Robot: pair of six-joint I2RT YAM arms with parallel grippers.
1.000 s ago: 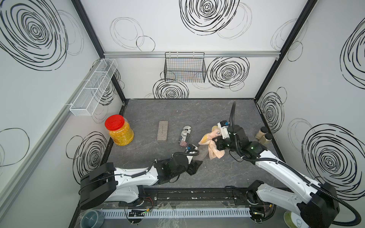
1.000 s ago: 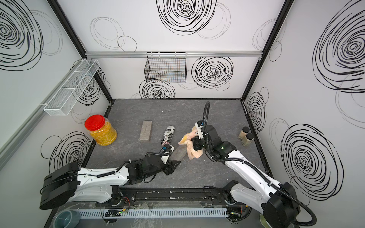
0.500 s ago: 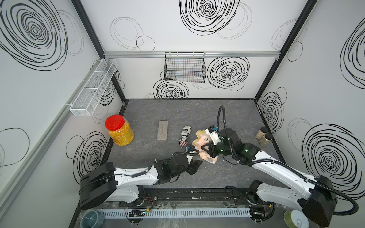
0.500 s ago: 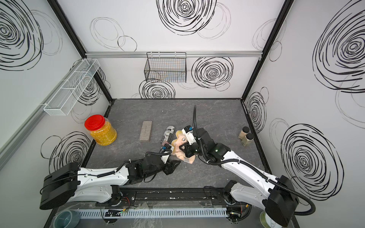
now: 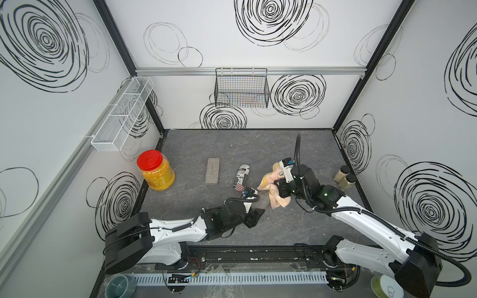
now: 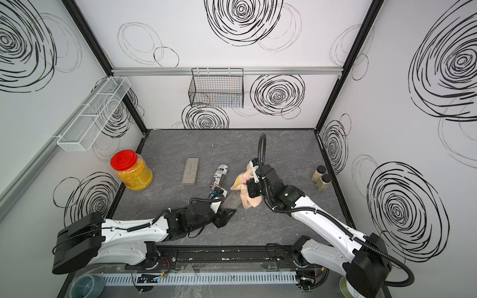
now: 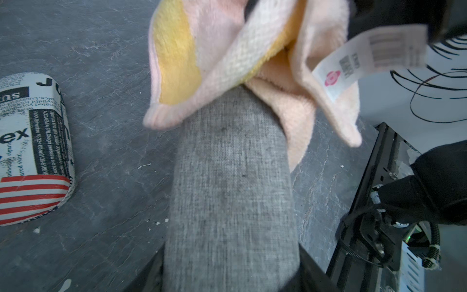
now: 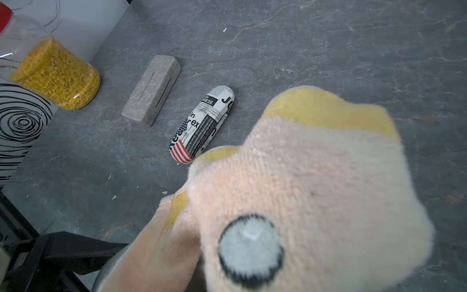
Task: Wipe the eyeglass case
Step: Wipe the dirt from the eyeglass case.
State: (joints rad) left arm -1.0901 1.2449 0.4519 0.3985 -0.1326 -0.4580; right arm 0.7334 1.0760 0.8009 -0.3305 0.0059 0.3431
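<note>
Centrally, toward the near edge of the table, the grey fabric eyeglass case [image 7: 230,189] sits clamped at its near end in the left gripper [image 6: 225,215], one black jaw on each long side.

- Left wrist view: the case's woven top up to the cloth, with faint dark marks. In both top views only a short grey strip [image 6: 230,200] shows between gripper and cloth. Whether the case rests on the table: cannot tell.
- The cloth [image 7: 252,63], plush pink with yellow patches, lies over the case's far end, touching it.
- The cloth's white tag [image 7: 371,58], seen only from the left wrist, carries a barcode and a round pink logo; the print is too blurred to read.
- Right wrist view: a grey disc ringed in black [image 8: 250,250] on the cloth.
- The right gripper [image 5: 280,184] is closed on the bunched cloth; its fingertips are buried in it.

Left of the cloth lies a newspaper-print case [image 8: 202,126]: "SUBS", "in", "ex", flag stripes at its near end. Further left is a beige hard case [image 8: 151,89], side lettering illegible, then a red-lidded jar [image 5: 155,170] of yellow flakes by the left wall. Two black-capped bottles [image 5: 344,178] stand by the right wall.
</note>
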